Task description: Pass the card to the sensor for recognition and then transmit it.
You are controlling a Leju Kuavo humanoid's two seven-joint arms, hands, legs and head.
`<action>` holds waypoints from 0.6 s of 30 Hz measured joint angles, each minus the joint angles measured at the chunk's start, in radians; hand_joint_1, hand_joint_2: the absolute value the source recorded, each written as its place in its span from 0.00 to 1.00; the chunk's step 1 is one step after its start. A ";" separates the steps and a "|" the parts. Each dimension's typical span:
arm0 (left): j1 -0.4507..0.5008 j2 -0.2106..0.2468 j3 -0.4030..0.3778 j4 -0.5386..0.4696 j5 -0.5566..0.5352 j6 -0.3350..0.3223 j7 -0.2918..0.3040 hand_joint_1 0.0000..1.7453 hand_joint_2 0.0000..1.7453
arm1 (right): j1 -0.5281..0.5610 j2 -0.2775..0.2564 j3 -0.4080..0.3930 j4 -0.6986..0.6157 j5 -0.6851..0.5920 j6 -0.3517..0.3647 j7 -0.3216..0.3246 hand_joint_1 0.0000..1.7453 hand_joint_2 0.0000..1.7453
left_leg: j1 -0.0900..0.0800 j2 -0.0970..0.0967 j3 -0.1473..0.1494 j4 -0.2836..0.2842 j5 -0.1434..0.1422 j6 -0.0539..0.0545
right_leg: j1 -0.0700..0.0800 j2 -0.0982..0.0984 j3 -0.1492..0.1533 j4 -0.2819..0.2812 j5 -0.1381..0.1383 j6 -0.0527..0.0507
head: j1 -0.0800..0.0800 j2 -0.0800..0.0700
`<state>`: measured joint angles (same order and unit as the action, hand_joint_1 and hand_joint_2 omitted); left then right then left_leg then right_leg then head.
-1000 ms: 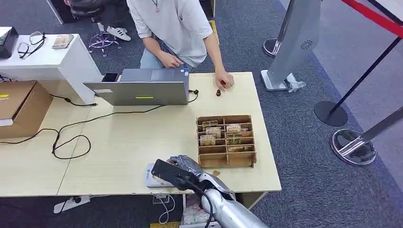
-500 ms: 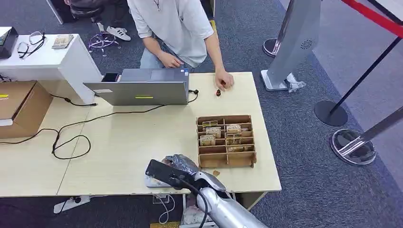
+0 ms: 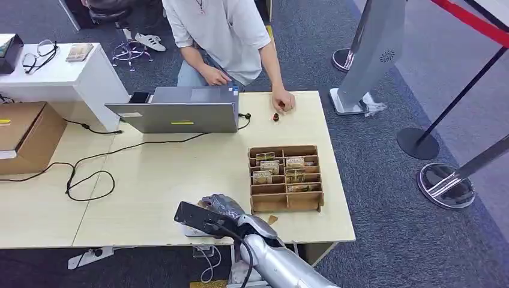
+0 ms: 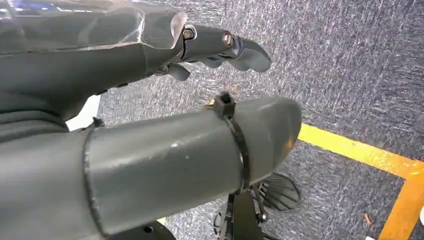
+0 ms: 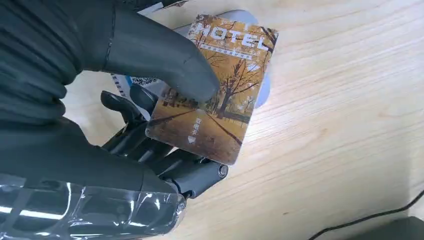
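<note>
Right wrist view shows the right robot hand (image 5: 150, 125) pinching the card (image 5: 212, 90), an autumn-coloured hotel card, with the thick thumb on its printed face and the darker fingers (image 5: 135, 107) underneath. The card hangs over the sensor (image 5: 262, 85), a pale rounded pad lying on the wooden surface (image 5: 340, 120); part of the pad's rim peeks out past the card's far edge. I cannot tell whether card and pad are touching or just apart.

In the head view the same robot hand (image 3: 223, 207) sits at the near edge of the surface, over the pale pad (image 3: 191, 229), just beside the cardboard card rack (image 3: 286, 177), where more cards stand in slots. A person (image 3: 222, 36) sits across the surface behind a laptop (image 3: 180, 111).

The left robot hand (image 4: 220, 47) hangs low over the carpeted floor, holding nothing, its fingers loosely extended.

Judging by this, the step in hand is the recognition: presenting the card to the sensor. The next move likely calls for keeping the card flat and close over the pad until it reads, then lifting it without loosening the pinch and carrying it across to hand over, probably to the person opposite
</note>
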<state>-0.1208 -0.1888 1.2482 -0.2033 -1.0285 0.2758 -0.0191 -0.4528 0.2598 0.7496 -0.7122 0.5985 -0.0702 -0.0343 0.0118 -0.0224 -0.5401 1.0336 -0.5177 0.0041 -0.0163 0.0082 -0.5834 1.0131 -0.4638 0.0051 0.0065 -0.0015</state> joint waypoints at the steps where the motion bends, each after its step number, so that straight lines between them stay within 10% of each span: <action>1: 0.000 0.000 0.000 0.000 0.000 0.000 0.000 0.00 0.00 | -0.002 0.003 0.000 0.008 0.000 -0.003 0.000 1.00 1.00 | 0.000 0.000 0.000 0.000 0.000 0.000 | 0.000 0.000 0.000 0.000 0.000 0.000 | 0.000 0.000; 18: -0.005 0.000 -0.009 0.000 -0.017 -0.005 0.001 0.00 0.00 | -0.018 0.010 0.000 0.074 0.106 -0.150 0.060 1.00 1.00 | 0.000 0.000 0.000 0.000 0.000 0.000 | 0.000 0.000 0.000 0.000 0.000 0.000 | 0.000 0.000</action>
<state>-0.1253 -0.1888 1.2390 -0.2033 -1.0452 0.2708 -0.0183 -0.4706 0.2701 0.7496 -0.6382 0.7050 -0.2202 0.0260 0.0118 -0.0224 -0.5399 1.0336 -0.5177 0.0041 -0.0163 0.0082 -0.5835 1.0130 -0.4638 0.0051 0.0065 -0.0015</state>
